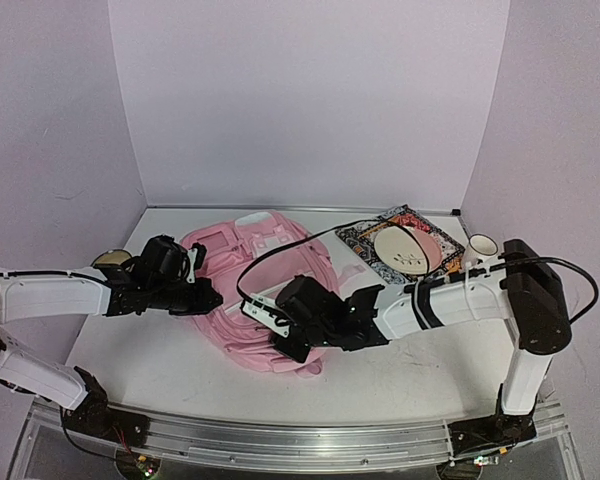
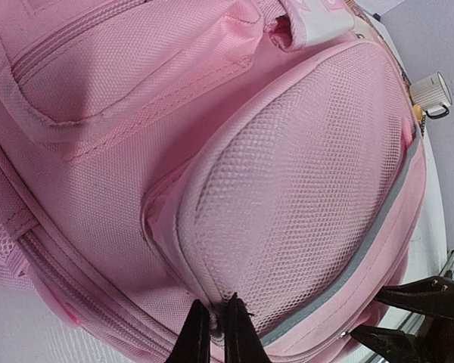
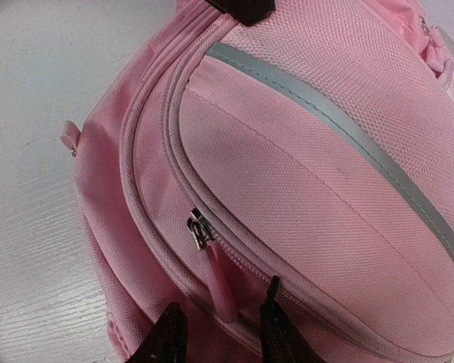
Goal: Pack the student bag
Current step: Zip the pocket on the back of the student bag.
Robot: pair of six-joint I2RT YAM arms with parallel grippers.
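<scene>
At the far left of the table [image 1: 400, 370], a small round dark object [image 1: 110, 260] sits just beside the left arm. The left end effector [image 2: 216, 318] is at the left edge of the student bag [image 1: 225, 250], its fingers drawn almost together with a thin sliver of pink fabric pinched between them, at the rim of the mesh pocket [image 2: 303, 174]. The bag lies flat at the middle of the table, between the two arms. The right end effector [image 3: 221, 306] reaches across to the bag's near side with its fingers apart, not gripping. A pink zipper pull [image 3: 216, 276] lies in the gap between them, below a grey strip [image 3: 340, 132] across the fabric. To the right, touching the bag's far corner, a patterned cloth [image 1: 405, 215] carries a pale plate [image 1: 405, 248]. A white mug [image 1: 480, 245] stands just beside them.
</scene>
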